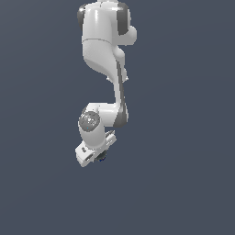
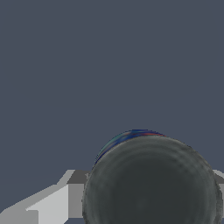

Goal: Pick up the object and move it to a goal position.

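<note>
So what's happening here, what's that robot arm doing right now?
A white robot arm is bent down over a plain grey surface, working on a small can with a dark round top and a blue side label. In the wrist view the can fills the space right at the claw, with a finger showing beside it. In the exterior view the can is almost hidden under the claw. Whether the claw has closed on it, or lifted it, cannot be told.

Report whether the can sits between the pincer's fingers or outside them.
Between them. In the wrist view the can's dark round top fills the space between the fingers, one on each side. Whether they press it, cannot tell.
</note>
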### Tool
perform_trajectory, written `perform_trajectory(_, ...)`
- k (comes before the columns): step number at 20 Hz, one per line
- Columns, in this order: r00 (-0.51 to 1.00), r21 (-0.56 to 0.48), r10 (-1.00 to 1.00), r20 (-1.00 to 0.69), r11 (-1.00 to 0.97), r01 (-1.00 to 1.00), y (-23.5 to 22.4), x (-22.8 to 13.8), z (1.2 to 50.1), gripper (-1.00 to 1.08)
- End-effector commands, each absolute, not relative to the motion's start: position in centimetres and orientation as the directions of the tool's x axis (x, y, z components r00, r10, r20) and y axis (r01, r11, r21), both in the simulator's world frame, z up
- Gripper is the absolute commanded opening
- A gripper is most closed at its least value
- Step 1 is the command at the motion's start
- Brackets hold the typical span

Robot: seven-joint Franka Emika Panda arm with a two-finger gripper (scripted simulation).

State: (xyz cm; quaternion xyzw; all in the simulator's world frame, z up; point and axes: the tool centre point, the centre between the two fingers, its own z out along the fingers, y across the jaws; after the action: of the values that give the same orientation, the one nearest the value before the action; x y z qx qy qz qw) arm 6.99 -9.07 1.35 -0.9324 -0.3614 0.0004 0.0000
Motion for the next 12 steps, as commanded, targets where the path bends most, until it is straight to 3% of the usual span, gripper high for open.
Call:
perform_trajectory(1, 0.738, 0.0, 0.674, 0.0, -0.738, 0.674, -9.0, 7.0, 1.4, -1.0)
perform_trajectory(12, 0.739, 0.0, 0.674, -0.001, -0.739, 0.674, -8.6, 6.8, 2.6, -1.0)
